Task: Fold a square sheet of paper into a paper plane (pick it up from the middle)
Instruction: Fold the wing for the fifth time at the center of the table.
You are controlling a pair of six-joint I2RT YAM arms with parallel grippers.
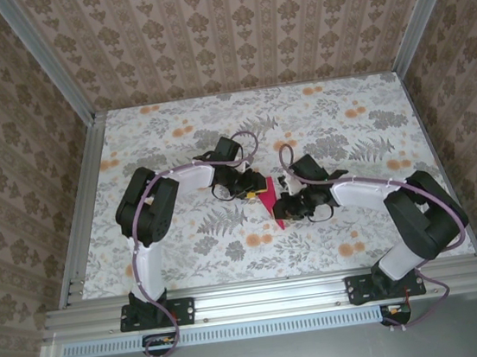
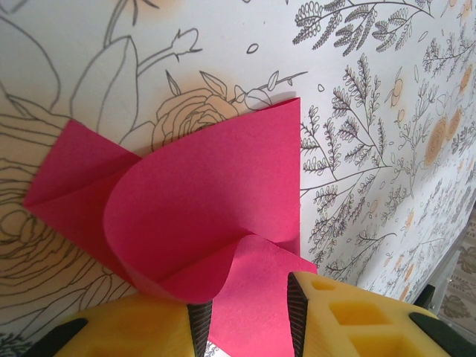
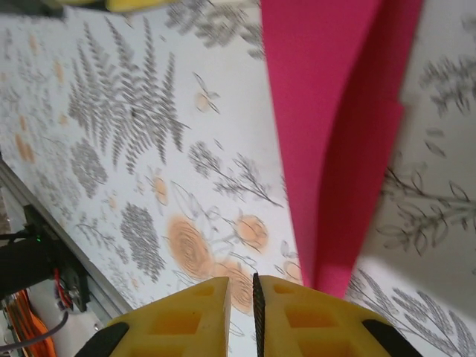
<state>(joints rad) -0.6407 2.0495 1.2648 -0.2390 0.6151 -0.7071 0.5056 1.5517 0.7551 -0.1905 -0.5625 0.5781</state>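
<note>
The magenta-pink sheet of paper (image 1: 268, 199) lies partly folded on the floral table between my two grippers. In the left wrist view the paper (image 2: 223, 186) shows a creased corner at the left and a large flap curling up and over. My left gripper (image 2: 244, 297) has its jaws apart, with a flat part of the sheet in the gap and the curl brushing the left pad. In the right wrist view the paper (image 3: 335, 134) runs as a long folded strip past the right finger. My right gripper (image 3: 242, 281) is closed to a thin slit with nothing in it.
The floral tabletop (image 1: 172, 134) is ringed by an aluminium frame (image 1: 77, 207) and patterned walls. Both arms reach in from the near edge and meet at the table's middle, the left gripper (image 1: 246, 186) and the right gripper (image 1: 287, 207) close together.
</note>
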